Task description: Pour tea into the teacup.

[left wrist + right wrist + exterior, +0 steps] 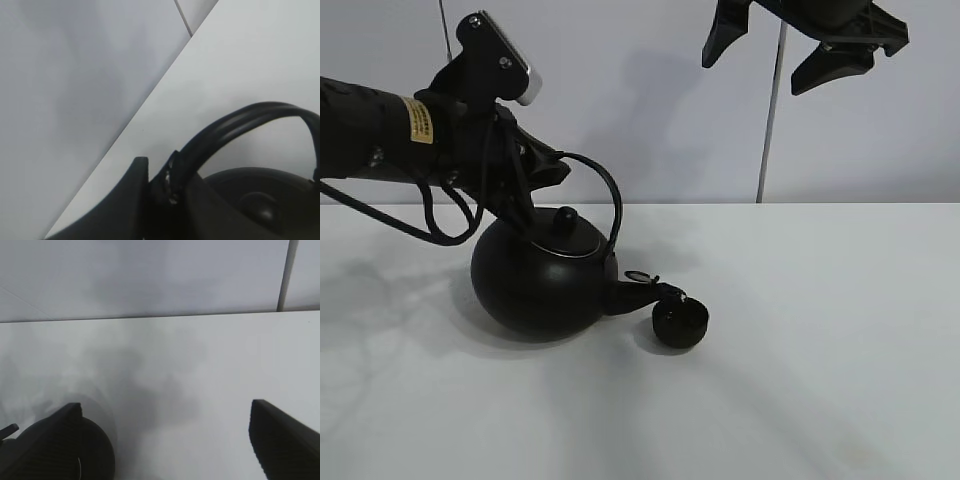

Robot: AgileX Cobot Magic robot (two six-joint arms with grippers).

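The large round black kettle (pixel 535 285) sits low over the white table (pixel 820 380), tilted with its spout (pixel 625 296) pointing right. The spout tip reaches the rim of the small black teacup (pixel 679 324), which stands upright on the table just right of the kettle. My left gripper (pixel 548 168) is shut on the kettle's arched handle (pixel 610 200). In the left wrist view a finger (pixel 132 192) clamps the handle (pixel 240 120) above the lid (pixel 260 200). I see no stream of tea. My right gripper (pixel 757 68) hangs high at the back, open and empty; its fingers (pixel 285 440) frame bare table.
A pale wall with a thin vertical seam (pixel 772 120) runs behind the table. The left arm's black cables (pixel 440 225) loop down beside the kettle. The kettle and cup cast shadows on the table around them.
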